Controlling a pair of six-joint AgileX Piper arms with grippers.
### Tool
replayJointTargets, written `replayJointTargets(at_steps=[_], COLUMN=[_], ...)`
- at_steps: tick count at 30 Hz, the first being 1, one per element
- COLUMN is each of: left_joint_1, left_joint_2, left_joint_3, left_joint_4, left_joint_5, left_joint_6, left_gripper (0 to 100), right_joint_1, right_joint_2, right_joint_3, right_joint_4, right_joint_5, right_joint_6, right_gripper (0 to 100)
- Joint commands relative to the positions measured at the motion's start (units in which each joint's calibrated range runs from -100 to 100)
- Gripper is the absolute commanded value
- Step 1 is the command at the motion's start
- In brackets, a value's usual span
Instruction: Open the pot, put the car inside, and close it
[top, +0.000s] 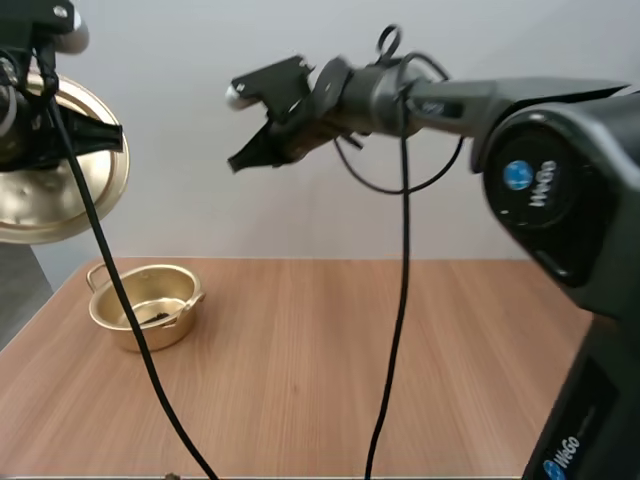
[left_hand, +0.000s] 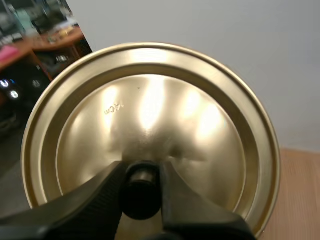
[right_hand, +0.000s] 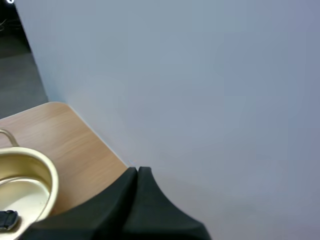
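A gold pot (top: 146, 303) stands open on the table's left side, with a small dark car (top: 153, 318) lying inside it. The right wrist view catches the pot's rim (right_hand: 30, 175) and the car (right_hand: 7, 219) within. High above the table's left edge my left gripper (left_hand: 142, 192) is shut on the black knob (left_hand: 141, 192) of the gold lid (top: 55, 165), holding the lid tilted on edge. My right gripper (top: 243, 157) hangs high over the middle of the table, shut on nothing, its fingers (right_hand: 136, 192) together as one wedge.
The wooden table (top: 330, 370) runs wide and bare to the right of the pot. A pale wall stands behind it. The right arm's big dark body (top: 560, 190) fills the near right side.
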Motion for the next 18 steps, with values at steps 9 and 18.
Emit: replayJointTargets(at_steps=[9,18], left_joint_1=[-0.03,-0.03], left_joint_2=[29.09,43.81], left_joint_3=[5.42,-0.19], left_joint_4=[-7.26,-11.08], left_joint_5=[-4.77,-7.96], left_joint_6=[12.57,19.40], left_gripper=[0,0], right_joint_1=[-18.35,-20.38], right_joint_2=[-22.24,-32.60], right_joint_3=[0.03,0.03], right_joint_4=[-1.82,-3.51], right_joint_5=[12.36,24.51], right_joint_6=[-0.43,1.54], right_gripper=[0,0])
